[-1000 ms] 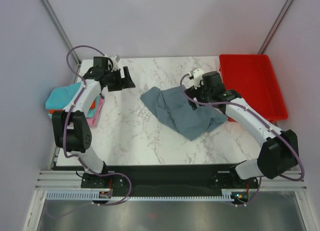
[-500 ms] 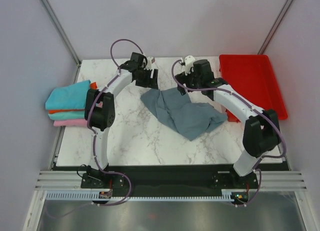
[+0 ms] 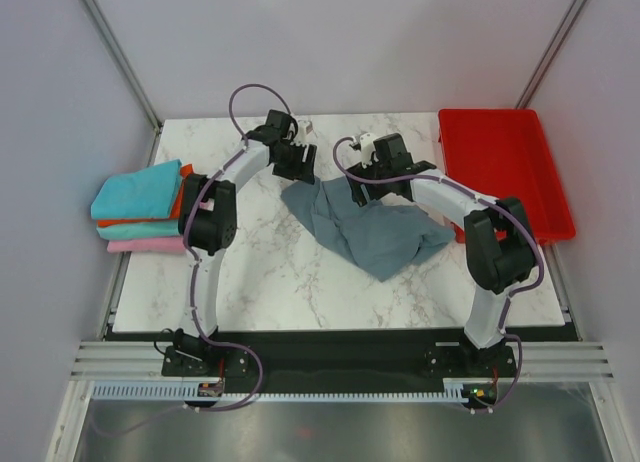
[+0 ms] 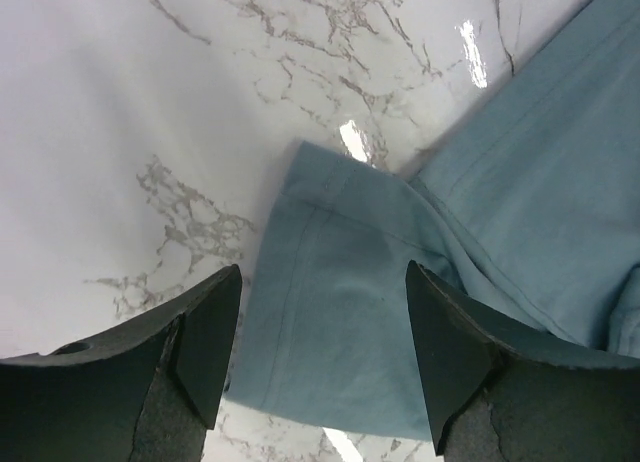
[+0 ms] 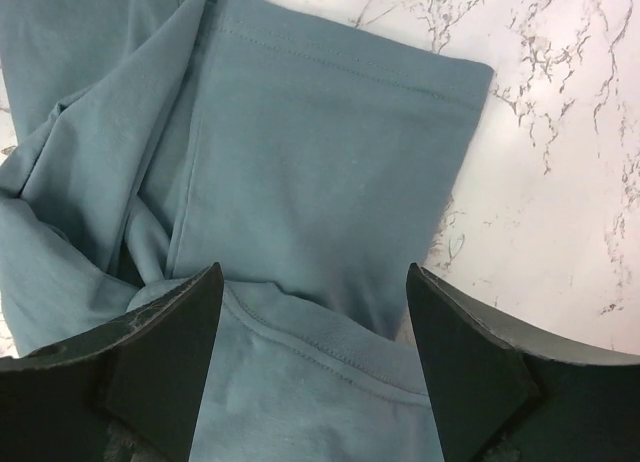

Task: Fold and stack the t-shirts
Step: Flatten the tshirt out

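Hovering over the far side of the slate grey-blue shirt point(image 3: 378, 232), both grippers stand with jaws apart and nothing between them. The left gripper point(image 3: 297, 162) is above a sleeve at the shirt's 11 o'clock corner. Its wrist view shows the hem lying flat on bare marble. The right gripper point(image 3: 364, 178) is above the other sleeve, near 1 o'clock. That hem is also flat, with cloth bunched just behind it.

Progress, as judged: a folded stack sits at the 9 o'clock edge of the table point(image 3: 260, 282), with the teal shirt point(image 3: 140, 192) on top, the orange shirt point(image 3: 181, 197) under it and the pink shirt point(image 3: 140, 246) at the bottom. The grey-blue one lies crumpled near centre, neither folded nor stacked. Spreading, folding and carrying it to the pile remain.

Room: the red tray point(image 3: 505, 122) stands at 2 o'clock. The shirt's 4 o'clock corner reaches it, but whether they touch cannot be told. Open marble lies toward 6 o'clock and between shirt and stack. The far edge at 12 o'clock is near the grippers.
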Tool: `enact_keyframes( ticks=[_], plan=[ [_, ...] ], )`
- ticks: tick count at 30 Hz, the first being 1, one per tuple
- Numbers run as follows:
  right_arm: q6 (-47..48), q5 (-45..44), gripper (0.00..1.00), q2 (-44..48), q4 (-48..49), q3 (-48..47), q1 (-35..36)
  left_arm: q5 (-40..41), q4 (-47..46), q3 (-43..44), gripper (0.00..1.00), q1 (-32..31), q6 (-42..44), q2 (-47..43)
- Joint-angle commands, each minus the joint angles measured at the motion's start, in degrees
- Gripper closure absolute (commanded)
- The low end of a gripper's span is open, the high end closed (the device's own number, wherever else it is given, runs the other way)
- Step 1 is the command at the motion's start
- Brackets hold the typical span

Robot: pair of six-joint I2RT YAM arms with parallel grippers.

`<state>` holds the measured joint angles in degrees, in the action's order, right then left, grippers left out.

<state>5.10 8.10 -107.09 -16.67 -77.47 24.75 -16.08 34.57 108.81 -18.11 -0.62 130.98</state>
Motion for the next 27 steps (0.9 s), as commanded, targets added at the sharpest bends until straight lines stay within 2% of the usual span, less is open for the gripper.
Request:
enact_keyframes(
  ticks=[1, 6, 10, 18, 27],
  plan=[
    [-0.9, -0.3, 0.18, 2.5, 1.8, 0.0, -0.1, 0.4, 0.1, 6.7, 0.25, -2.6, 4.2, 2.6],
    [-1.2, -1.4, 0.17, 7.9, 1.8, 2.3, -0.3, 1.7, 0.1, 12.6, 0.31, -6.4, 6.1, 4.6],
    [-1.3, -1.9, 0.17, 11.0, 1.7, 4.4, -0.6, 2.0, 0.1, 13.4, 0.31, -8.3, 6.2, 4.4],
    [-1.6, -1.5, 0.16, 13.5, 1.6, 6.7, -1.5, 0.5, 1.3, 10.5, 0.34, -10.1, 5.8, 4.2],
    [-1.7, -1.1, 0.16, 14.1, 1.7, 6.1, -2.9, 3.3, 3.4, 4.2, 0.35, -9.6, 5.9, 2.6]
  ],
)
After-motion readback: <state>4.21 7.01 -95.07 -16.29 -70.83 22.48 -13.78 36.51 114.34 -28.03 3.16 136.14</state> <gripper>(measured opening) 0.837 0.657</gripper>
